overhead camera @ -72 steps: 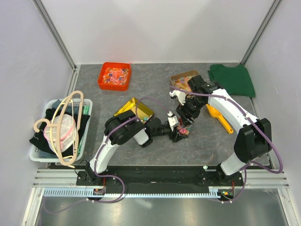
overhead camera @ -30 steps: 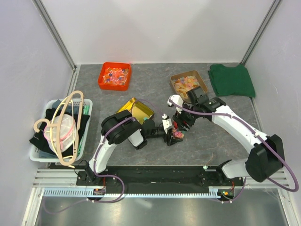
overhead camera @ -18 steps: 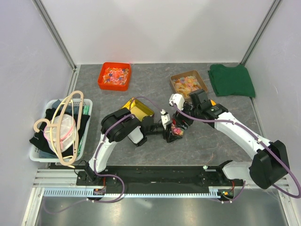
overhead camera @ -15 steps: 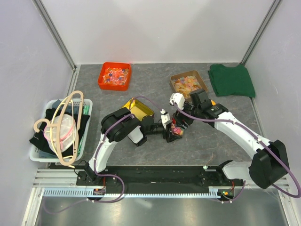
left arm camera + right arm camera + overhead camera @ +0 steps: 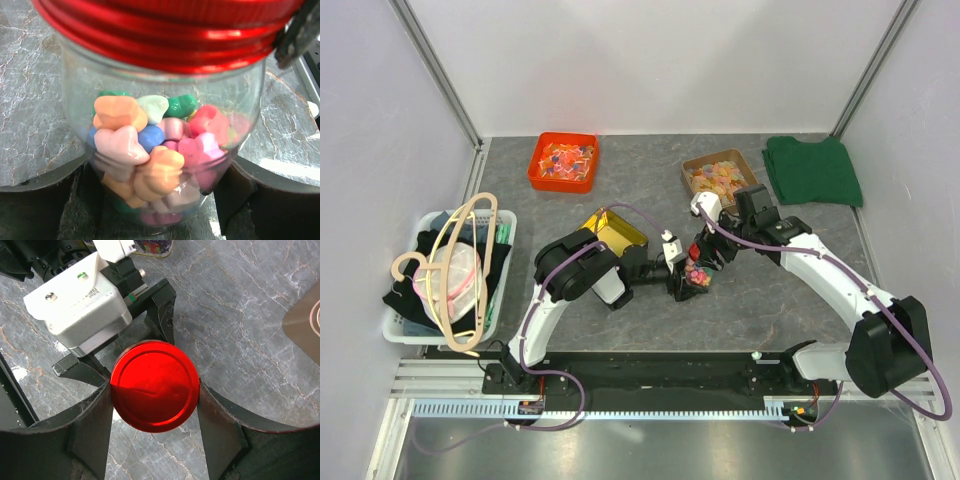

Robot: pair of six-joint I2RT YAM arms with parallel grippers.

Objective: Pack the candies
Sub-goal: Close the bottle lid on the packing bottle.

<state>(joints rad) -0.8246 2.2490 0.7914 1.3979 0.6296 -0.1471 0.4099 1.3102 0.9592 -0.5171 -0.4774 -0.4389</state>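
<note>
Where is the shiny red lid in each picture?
Top external: the red lid is a small red spot near the picture's middle.
Left wrist: the red lid runs along the top edge, on the jar of candies.
Right wrist: the red lid is the big circle in the middle.
Shared landmark: the grey marbled table.

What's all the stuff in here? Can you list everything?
jar: one, clear, mid-table
candies: many, mixed colours, inside jar
lid: one, red, on jar
orange-red tray: one, far left, sweets inside
brown tray: one, far right of centre, gummies inside
yellow tray: one, beside left arm
cloth: one, green, far right corner
basket: one, white, left edge, clothes inside
hangers: count unclear, beige, on basket
left gripper: black, clamped on jar
right gripper: black, clamped on lid
</note>
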